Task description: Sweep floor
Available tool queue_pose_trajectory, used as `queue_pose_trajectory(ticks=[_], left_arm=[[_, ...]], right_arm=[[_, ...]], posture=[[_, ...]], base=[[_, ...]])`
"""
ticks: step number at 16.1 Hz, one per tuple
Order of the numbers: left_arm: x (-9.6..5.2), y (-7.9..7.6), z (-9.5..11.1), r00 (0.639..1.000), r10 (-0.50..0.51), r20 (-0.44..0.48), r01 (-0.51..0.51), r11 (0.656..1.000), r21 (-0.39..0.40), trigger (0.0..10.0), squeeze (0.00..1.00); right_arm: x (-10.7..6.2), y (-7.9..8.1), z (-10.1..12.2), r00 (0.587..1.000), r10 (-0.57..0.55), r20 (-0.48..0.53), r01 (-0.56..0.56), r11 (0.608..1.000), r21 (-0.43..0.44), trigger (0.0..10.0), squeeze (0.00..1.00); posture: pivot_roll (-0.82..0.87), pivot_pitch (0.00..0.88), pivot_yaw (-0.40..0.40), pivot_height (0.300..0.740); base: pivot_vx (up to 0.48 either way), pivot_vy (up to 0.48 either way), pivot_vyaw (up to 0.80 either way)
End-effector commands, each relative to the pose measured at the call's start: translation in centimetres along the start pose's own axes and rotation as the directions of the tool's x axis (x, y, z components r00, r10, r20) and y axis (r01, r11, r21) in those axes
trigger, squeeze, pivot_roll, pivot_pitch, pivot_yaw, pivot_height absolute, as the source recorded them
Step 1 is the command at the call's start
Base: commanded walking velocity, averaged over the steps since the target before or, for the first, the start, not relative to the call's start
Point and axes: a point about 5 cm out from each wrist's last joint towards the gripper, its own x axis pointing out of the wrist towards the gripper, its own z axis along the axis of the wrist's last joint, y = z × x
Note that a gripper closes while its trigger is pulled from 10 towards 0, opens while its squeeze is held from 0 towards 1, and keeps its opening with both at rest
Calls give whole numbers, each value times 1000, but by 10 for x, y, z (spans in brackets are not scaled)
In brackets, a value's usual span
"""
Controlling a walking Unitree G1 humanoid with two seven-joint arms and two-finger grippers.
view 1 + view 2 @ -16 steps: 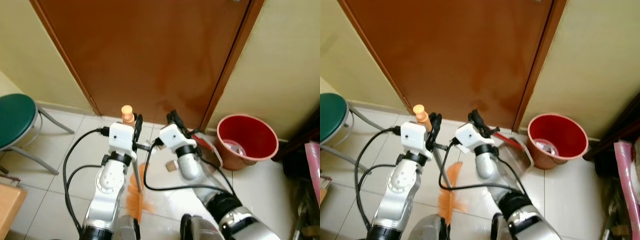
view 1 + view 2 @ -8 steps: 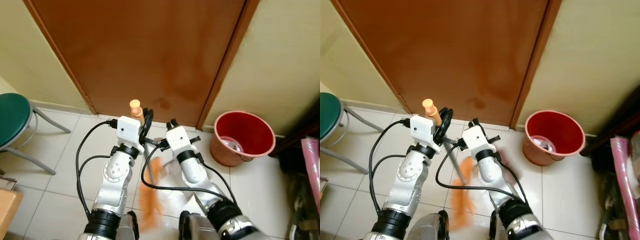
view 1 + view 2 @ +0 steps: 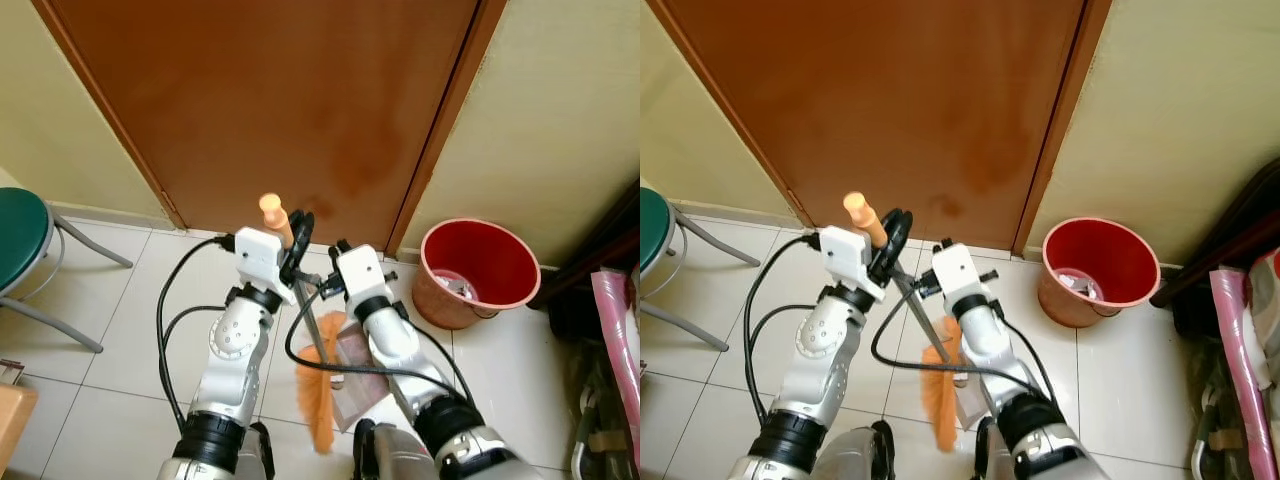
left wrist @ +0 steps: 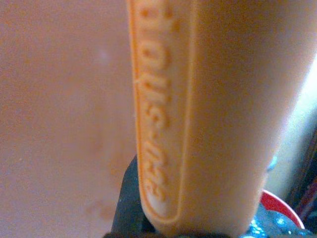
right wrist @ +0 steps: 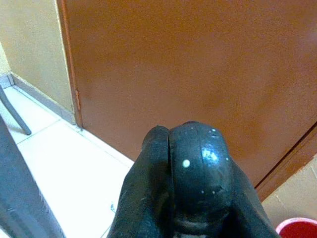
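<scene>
While your left gripper (image 3: 292, 238) is clamping the broom (image 3: 318, 395) near its orange handle tip, the bristles are hanging low in the centre of the frame.

You are looking down from the head camera at a brown door (image 3: 270, 100) across the upper middle of the frame, with white floor tiles (image 3: 130, 320) below it. Your left gripper's black fingers are pinching the broom's upper shaft, and the orange handle end (image 4: 208, 114) is looming large and blurred in the left wrist view. Your right gripper (image 3: 336, 252) is sitting just beside the grey shaft, its fingers (image 5: 185, 173) closed on the handle of a dustpan. The dustpan (image 3: 362, 380) is showing at the lower centre beside the orange bristles. A red bucket (image 3: 475, 272) is standing at the right, and a green stool (image 3: 25, 225) is showing at the left edge.
</scene>
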Motion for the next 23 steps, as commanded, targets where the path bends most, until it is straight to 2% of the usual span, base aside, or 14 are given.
queue_pose_trajectory(ticks=[1,2,3,5,6,7,8,9,12,15,18,21,23], left_arm=[[24,-40,19,991,-35,127,60,978,-198,10000,0],[25,-40,20,991,-32,129,58,978,-199,10000,0],[36,-29,32,984,33,172,9,972,-233,10000,0],[45,-14,46,973,92,214,-37,968,-247,10000,0],[44,-1,54,966,98,241,-51,980,-192,10000,0],[41,9,57,962,113,248,-71,983,-171,10000,0],[41,9,57,962,113,248,-71,983,-171,10000,0],[34,26,64,954,140,264,-106,984,-141,10000,0],[23,52,80,935,197,296,-173,979,-106,10000,0],[18,63,92,923,214,321,-196,977,-88,10000,0],[8,73,106,914,226,338,-216,974,-68,10000,0],[-5,76,97,926,231,297,-230,972,-41,10000,0],[-19,74,83,955,190,228,-198,980,13,10000,0]], right_arm=[[5,16,4,998,63,-17,-62,997,49,10000,0],[5,15,4,998,64,-18,-63,997,51,10000,0],[8,8,4,999,45,-29,-44,998,41,10000,0],[11,-5,2,999,7,-48,-5,999,40,10000,0],[12,-16,1,998,-26,-58,28,999,38,10000,0],[12,-24,0,996,-53,-67,55,998,42,10000,0],[12,-24,0,996,-53,-67,55,998,42,10000,0],[10,-37,-4,990,-104,-91,110,992,60,10000,0],[3,-63,-18,966,-201,-161,218,971,94,10000,0],[-3,-76,-27,946,-240,-220,268,957,110,10000,0],[-16,-90,-43,904,-285,-319,339,932,129,10000,0],[-29,-101,-50,879,-326,-349,390,911,132,10000,0],[-40,-112,-52,860,-378,-343,442,887,131,10000,0]], posture=[[29,144,-26,740],[29,144,-26,740],[26,114,-31,740],[24,94,-34,740],[19,74,-31,740],[18,66,-31,740],[18,66,-31,740],[19,52,-28,740],[34,35,-29,740],[44,22,-32,740],[44,20,-38,740],[50,17,-44,740],[54,16,-38,740]], base=[[0,0,0],[0,0,0],[0,0,0],[0,0,0],[0,0,0],[0,0,0],[0,0,0],[0,0,0],[0,0,0],[0,0,0],[0,0,0],[0,0,0],[0,0,0]])
